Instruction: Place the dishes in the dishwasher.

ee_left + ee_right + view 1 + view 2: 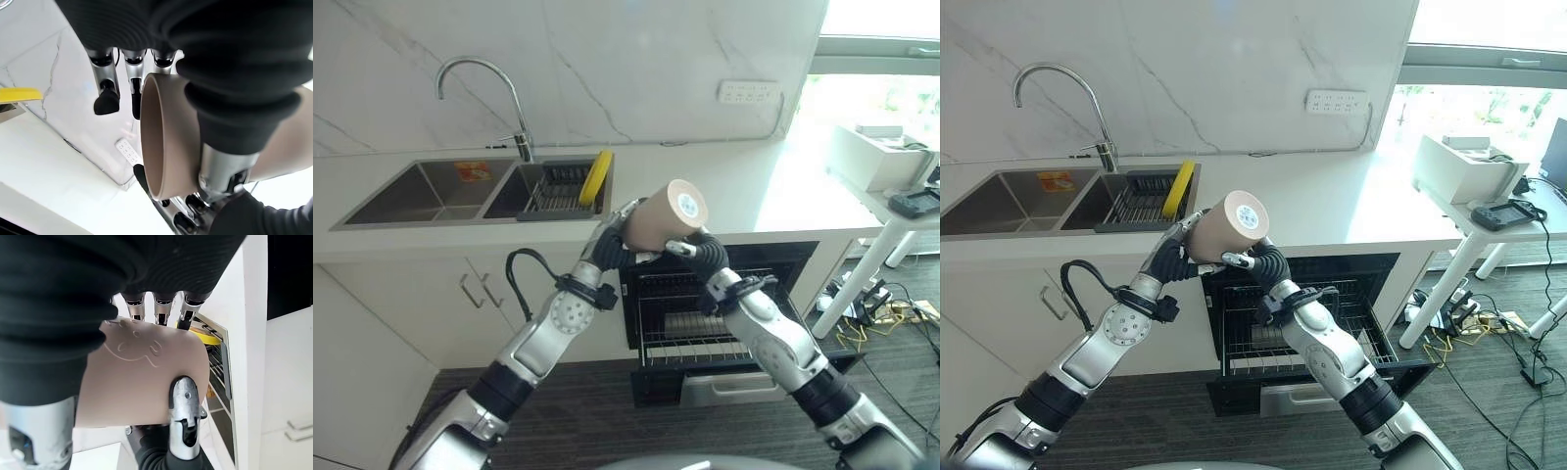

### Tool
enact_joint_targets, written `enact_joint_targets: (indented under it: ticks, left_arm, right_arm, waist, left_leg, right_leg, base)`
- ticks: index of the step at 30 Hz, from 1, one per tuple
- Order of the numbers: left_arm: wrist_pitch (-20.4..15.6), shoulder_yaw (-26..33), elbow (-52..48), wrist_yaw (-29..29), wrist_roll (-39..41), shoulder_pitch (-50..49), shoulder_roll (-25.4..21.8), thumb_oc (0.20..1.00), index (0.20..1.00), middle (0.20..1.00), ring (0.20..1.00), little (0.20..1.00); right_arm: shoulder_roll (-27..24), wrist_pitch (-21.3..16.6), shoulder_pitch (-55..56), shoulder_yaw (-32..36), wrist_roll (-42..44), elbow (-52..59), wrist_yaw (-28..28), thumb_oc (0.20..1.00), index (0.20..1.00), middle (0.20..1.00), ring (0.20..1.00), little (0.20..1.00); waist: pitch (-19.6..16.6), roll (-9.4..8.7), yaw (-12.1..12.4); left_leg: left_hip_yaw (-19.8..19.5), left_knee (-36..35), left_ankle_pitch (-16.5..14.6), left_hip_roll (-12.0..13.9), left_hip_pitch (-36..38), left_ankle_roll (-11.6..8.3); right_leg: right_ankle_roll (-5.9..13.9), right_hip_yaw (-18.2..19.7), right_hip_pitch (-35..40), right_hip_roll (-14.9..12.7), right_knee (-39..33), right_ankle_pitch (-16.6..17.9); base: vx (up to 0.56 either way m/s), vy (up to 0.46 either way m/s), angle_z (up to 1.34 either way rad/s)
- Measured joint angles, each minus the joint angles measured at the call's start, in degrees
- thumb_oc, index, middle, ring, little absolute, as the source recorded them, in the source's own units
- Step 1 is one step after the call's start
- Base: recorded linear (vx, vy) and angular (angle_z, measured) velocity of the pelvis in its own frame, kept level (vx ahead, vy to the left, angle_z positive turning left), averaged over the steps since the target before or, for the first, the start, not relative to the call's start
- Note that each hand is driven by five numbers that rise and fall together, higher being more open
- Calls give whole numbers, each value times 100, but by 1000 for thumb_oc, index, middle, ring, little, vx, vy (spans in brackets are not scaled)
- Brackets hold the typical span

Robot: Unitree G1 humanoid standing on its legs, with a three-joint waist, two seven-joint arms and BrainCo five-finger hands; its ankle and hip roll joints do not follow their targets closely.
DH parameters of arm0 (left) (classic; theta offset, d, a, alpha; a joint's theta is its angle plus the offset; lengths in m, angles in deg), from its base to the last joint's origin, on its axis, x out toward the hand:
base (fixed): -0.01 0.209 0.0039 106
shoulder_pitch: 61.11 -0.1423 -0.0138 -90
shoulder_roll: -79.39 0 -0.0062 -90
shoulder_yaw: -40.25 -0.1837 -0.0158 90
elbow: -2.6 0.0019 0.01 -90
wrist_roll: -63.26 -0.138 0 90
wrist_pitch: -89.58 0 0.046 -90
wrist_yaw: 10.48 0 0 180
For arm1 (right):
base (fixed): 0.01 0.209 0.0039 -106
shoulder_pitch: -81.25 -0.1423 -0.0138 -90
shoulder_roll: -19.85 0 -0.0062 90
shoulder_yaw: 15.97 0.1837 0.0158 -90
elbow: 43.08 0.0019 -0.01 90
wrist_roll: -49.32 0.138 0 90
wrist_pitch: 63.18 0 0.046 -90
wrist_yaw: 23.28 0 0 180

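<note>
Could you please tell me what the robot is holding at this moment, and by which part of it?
A beige cylindrical cup, held by its side wall in the left hand above the open dishwasher: the left hand near its open rim, the right hand open around it with its thumb across the embossed side.

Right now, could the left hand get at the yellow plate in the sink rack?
Probably not yet: the left hand is on the tan cup, with the right hand open around it. The yellow plate stands unobstructed just behind.

Double sink (421, 191) with curved tap (489, 93) in a white counter (705, 186); wall socket (749, 92) on marble wall; white side table (891, 211) right, holding a box (1469, 166).
</note>
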Motion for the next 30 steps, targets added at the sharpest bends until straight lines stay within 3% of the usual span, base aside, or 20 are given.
enact_joint_targets:
  ticks: [11, 22, 30]
  left_arm:
    - [205, -277, 19, -81, 8, 373, 142, 200, 200, 200, 200, 200]
    - [353, -394, 21, -97, 35, 380, 253, 200, 200, 200, 200, 200]
    - [550, -498, 69, -271, 251, 377, 389, 200, 200, 200, 200, 200]
  right_arm:
    - [251, -127, -295, -166, -575, -237, 1155, 1000, 1000, 1000, 1000, 1000]
    - [250, -490, -289, -286, -834, -250, 1797, 1000, 1000, 1000, 1000, 1000]
    - [335, -565, -288, -302, -1548, -244, 2482, 1000, 1000, 1000, 1000, 1000]
  waist:
    - [-12, 16, 10]
    - [-45, 91, 13]
    - [-46, 136, 12]
  left_leg:
    - [-7, 2, 8, -8, 6, 9]
    - [-9, 0, 8, -6, -1, 9]
    - [-9, -1, 8, -8, -5, 9]
  right_leg:
    - [-2, -1, 31, -2, 1, 1]
    - [-1, -4, 1, -3, 0, 1]
    - [-1, -5, -3, -5, -1, 0]
  base:
    - [6, 3, 0]
    - [0, 0, 0]
    - [0, 0, 0]
